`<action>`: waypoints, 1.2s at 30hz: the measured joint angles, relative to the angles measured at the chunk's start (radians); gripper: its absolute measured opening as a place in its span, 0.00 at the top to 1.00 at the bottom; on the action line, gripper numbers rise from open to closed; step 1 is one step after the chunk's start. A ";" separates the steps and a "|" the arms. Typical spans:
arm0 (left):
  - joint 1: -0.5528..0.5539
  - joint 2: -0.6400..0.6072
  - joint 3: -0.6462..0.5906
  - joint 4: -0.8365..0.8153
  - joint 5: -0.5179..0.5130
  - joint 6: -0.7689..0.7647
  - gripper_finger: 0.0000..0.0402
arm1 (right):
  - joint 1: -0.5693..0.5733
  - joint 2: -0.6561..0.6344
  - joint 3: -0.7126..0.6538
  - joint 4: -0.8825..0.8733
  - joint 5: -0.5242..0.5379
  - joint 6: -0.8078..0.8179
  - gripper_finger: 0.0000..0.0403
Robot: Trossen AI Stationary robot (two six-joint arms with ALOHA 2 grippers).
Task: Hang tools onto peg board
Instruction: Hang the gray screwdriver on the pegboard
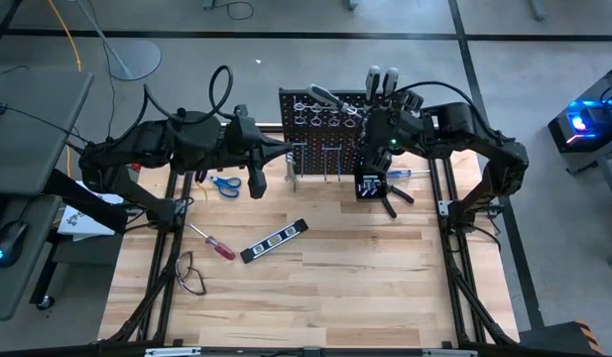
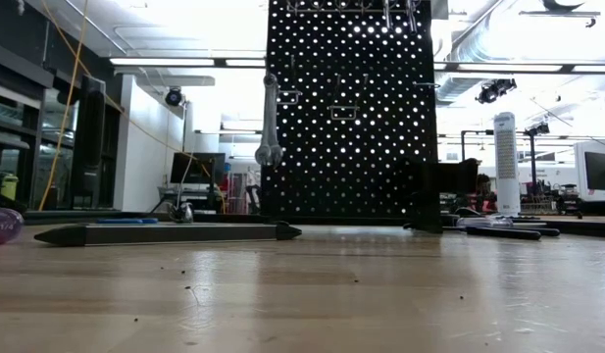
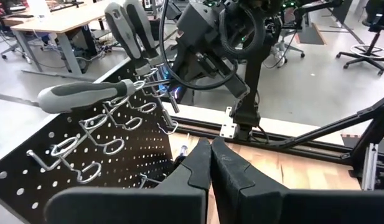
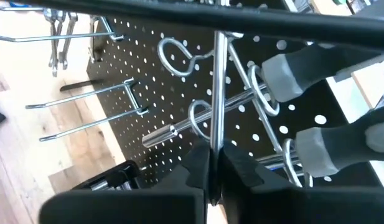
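The right gripper is at the peg board, fingers pinched on a thin screwdriver shaft slanting above the silver rings. The left gripper, fingers together and empty, hovers beside the board. Scissors and a red screwdriver lie on the table.
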 joint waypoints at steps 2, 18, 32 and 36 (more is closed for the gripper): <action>0.000 0.000 0.000 -0.001 -0.028 0.007 1.00 | 0.001 -0.003 0.000 0.000 -0.005 -0.012 0.98; 0.146 0.122 -0.001 0.064 -0.173 0.584 0.94 | 0.006 -0.003 0.000 0.059 -0.081 -0.040 1.00; 0.059 0.135 0.007 0.355 -0.356 1.031 0.55 | 0.006 -0.004 0.000 0.129 -0.151 -0.074 1.00; 0.047 0.128 0.006 0.352 -0.452 1.026 0.53 | 0.003 -0.001 0.000 0.230 -0.157 -0.083 1.00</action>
